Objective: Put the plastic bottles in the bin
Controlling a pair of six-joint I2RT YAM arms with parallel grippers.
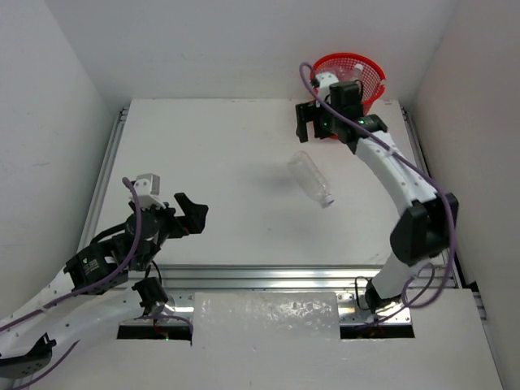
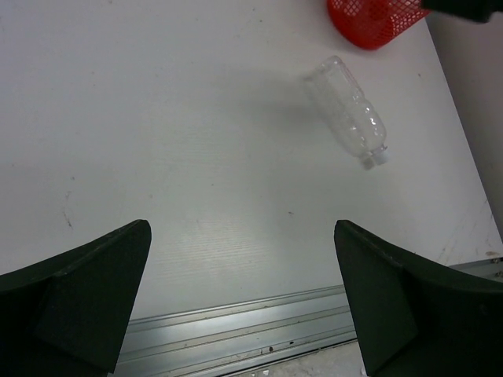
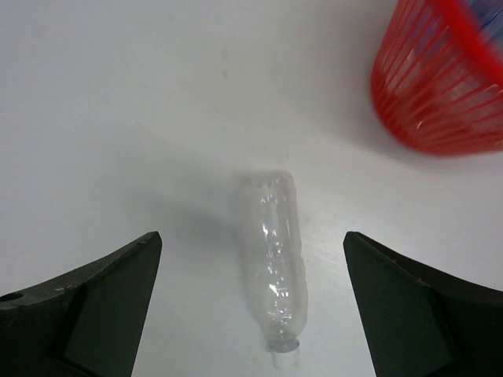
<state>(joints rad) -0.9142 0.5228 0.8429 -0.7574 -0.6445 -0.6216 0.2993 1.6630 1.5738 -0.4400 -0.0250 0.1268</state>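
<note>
Black left claw (image 1: 172, 200) sits nearest, well above the near-left part of the white table (image 1: 219, 146). Its fingers (image 2: 94, 283) are spread wide, holding nothing and touching nothing. The left wrist view shows bare table between them and an aluminium rail (image 1: 268, 276) along the near edge.

Further in, right of centre, one clear plastic bottle (image 1: 311, 180) lies on its side on the table. It has no label, a ribbed body and a small white cap, and the cap end points toward the near right. It looks empty. Neither claw touches it.

Beyond it the right claw (image 1: 314, 128) is up above the far part of the table, just beside the bin on its left. Its fingers are wide apart and empty. The right wrist view looks down on the bottle lying between the finger tips, well below them.

Farthest back, the red mesh bin (image 1: 370, 77) stands upright at the far right corner, against the wall. A bit of blue shows inside its rim in the right wrist view; I can't tell what it is.
</note>
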